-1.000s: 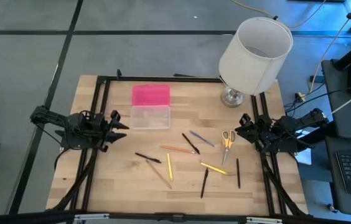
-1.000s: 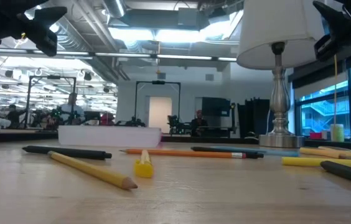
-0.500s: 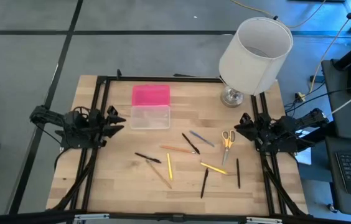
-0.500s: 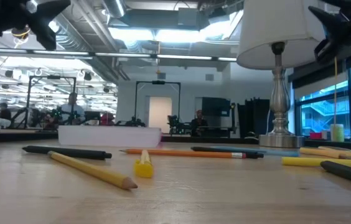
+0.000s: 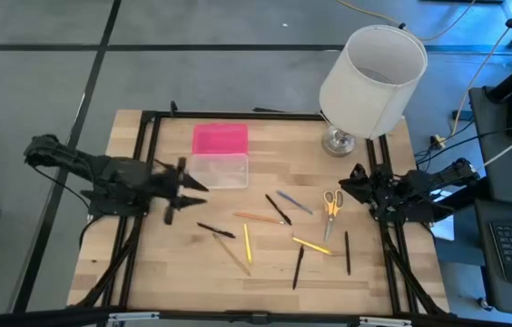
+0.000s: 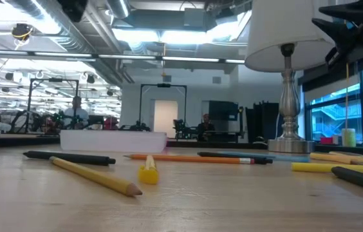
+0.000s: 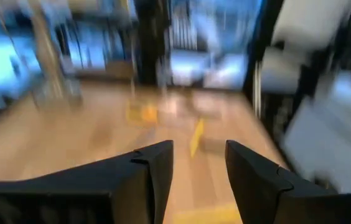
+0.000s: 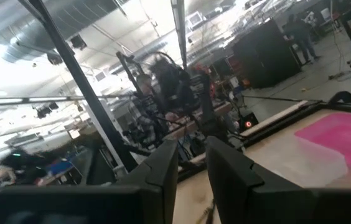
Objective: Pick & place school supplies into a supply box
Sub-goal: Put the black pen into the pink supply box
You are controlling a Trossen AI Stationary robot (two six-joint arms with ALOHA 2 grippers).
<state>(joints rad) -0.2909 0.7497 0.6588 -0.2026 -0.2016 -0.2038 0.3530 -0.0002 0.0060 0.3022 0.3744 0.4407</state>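
**High view: both grippers empty above a scatter of pens**

High view shows the left gripper (image 5: 186, 193) over the pale wood-grain table (image 5: 147, 263), its dark fingers apart and empty, just beside the supply box (image 5: 219, 156). That flat rectangular case lies open: clear base, translucent pink lid. Thin pens and pencils (image 5: 247, 243) and yellow-handled scissors (image 5: 330, 203) lie loose mid-table. The right gripper (image 5: 350, 189) waits at the right edge, fingers slightly parted, holding nothing, near the white lampshade (image 5: 371, 68).
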